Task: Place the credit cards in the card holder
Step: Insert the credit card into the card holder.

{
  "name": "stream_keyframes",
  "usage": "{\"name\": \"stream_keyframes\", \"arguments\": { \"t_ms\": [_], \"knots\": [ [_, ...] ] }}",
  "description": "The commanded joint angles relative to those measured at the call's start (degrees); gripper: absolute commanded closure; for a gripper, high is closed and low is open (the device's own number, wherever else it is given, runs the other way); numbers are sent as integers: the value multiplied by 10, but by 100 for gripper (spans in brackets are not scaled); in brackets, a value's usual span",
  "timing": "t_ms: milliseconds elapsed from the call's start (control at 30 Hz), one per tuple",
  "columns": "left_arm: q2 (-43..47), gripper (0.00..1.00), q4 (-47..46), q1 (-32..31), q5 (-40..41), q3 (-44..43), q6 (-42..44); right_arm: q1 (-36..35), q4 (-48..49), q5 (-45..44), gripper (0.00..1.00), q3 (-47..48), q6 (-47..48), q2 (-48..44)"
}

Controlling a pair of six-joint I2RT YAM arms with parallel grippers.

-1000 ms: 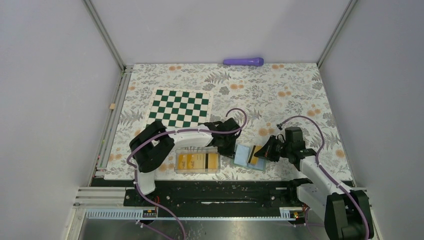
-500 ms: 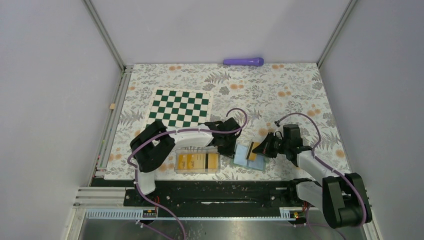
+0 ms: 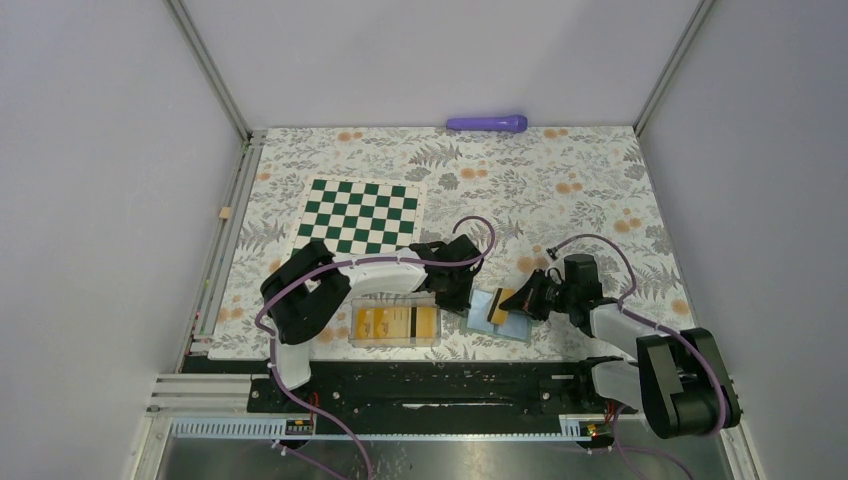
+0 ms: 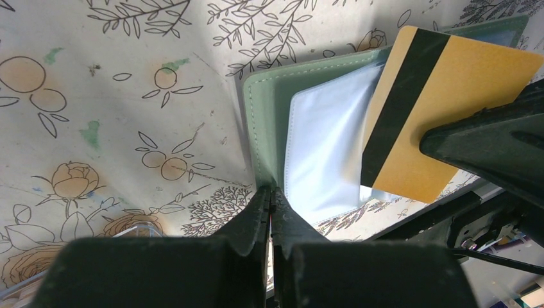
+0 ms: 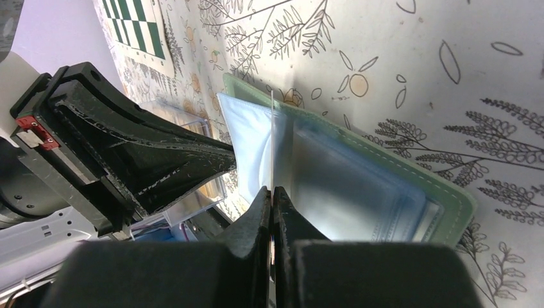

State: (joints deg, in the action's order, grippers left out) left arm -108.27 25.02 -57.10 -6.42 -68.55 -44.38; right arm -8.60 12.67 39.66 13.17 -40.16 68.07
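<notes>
The card holder (image 3: 483,312) lies open near the table's front edge, sage-green outside and light blue inside. My left gripper (image 3: 462,298) is shut on its left edge, pinching the green rim (image 4: 263,128) in the left wrist view. My right gripper (image 3: 513,305) is shut on one orange-yellow credit card (image 3: 499,305) with a dark stripe (image 4: 442,109), held tilted over the holder's clear pocket (image 4: 327,154). The right wrist view shows this card edge-on (image 5: 272,141) above the holder (image 5: 385,186). More credit cards (image 3: 385,322) lie in a clear box.
The clear plastic box (image 3: 394,322) stands just left of the holder, under my left arm. A green-and-white chessboard (image 3: 363,215) lies at the back left. A purple cylinder (image 3: 487,123) lies at the far edge. Black rails run along the front edge.
My right gripper has moved the card a little to the left, further over the open holder. The left gripper has stayed shut on the holder's edge.
</notes>
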Motion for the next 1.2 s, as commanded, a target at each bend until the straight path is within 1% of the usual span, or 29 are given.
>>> {"name": "stream_keyframes", "arguments": {
  "t_ms": [0,67,167,300,500,633,700,800,967,1067,1167],
  "knots": [
    [-24,100,37,-2,13,0,12,1,-30,-24,100,1,4,-23],
    [-22,100,41,-2,17,2,12,1,-66,-54,100,4,11,-42],
    [-24,100,41,-2,16,4,12,1,-92,-94,100,9,14,-69],
    [-26,100,40,-2,14,4,14,0,-89,-119,100,14,13,-65],
    [-27,100,41,-2,12,2,15,1,-9,-59,100,9,-10,21],
    [-28,100,41,-2,11,0,15,0,19,-22,100,-2,-22,44],
    [-29,100,40,-2,10,0,15,0,6,-18,100,-7,-21,34],
    [-31,100,41,-2,9,-1,15,1,-42,-21,100,-3,-16,11],
    [-35,100,40,-2,8,-3,15,0,-94,-15,100,-3,-19,-21],
    [-34,100,38,-2,7,-2,15,-1,-109,-9,100,-7,-18,-20],
    [-34,100,37,-2,7,-1,15,-4,-100,2,100,-13,-20,-4]
  ]
}}
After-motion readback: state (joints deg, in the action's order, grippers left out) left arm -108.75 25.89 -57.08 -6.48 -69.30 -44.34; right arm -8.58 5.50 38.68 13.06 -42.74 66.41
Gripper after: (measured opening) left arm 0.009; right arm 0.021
